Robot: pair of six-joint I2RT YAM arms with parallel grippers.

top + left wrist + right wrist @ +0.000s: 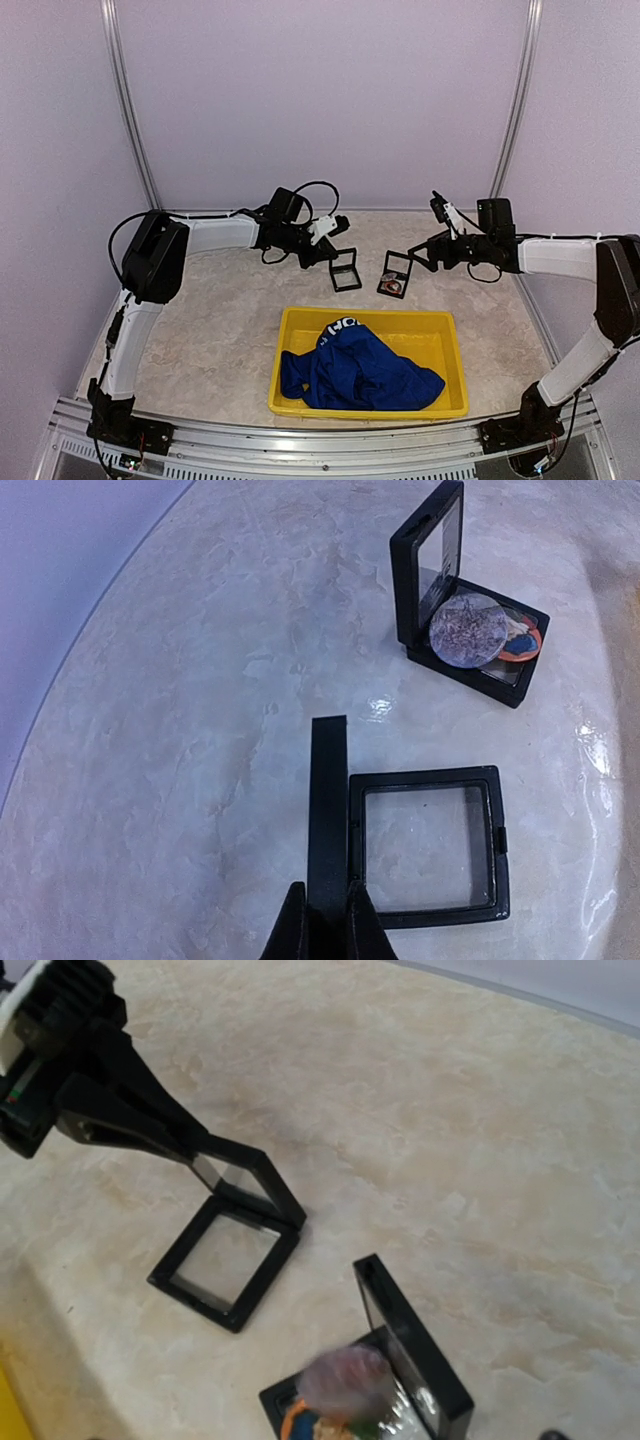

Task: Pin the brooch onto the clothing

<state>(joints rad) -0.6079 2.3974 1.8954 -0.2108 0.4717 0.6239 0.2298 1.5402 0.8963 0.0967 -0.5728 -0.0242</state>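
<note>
Top view: the blue T-shirt (360,375) lies crumpled in a yellow bin (365,314) near the arm bases. The right tool (420,256), fingers apart, hovers beside an open case (395,275).

Left wrist: the left tool (327,915) is clamped on an empty case's upright lid (328,800). The brooch (468,630) rests in the other case beyond.

Right wrist: the brooch is blurred at the bottom edge.

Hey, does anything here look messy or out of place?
The T-shirt lies crumpled in the yellow bin, not spread flat. The left gripper pinches the lid of the empty case; brooches sit jumbled in the other case.
</note>
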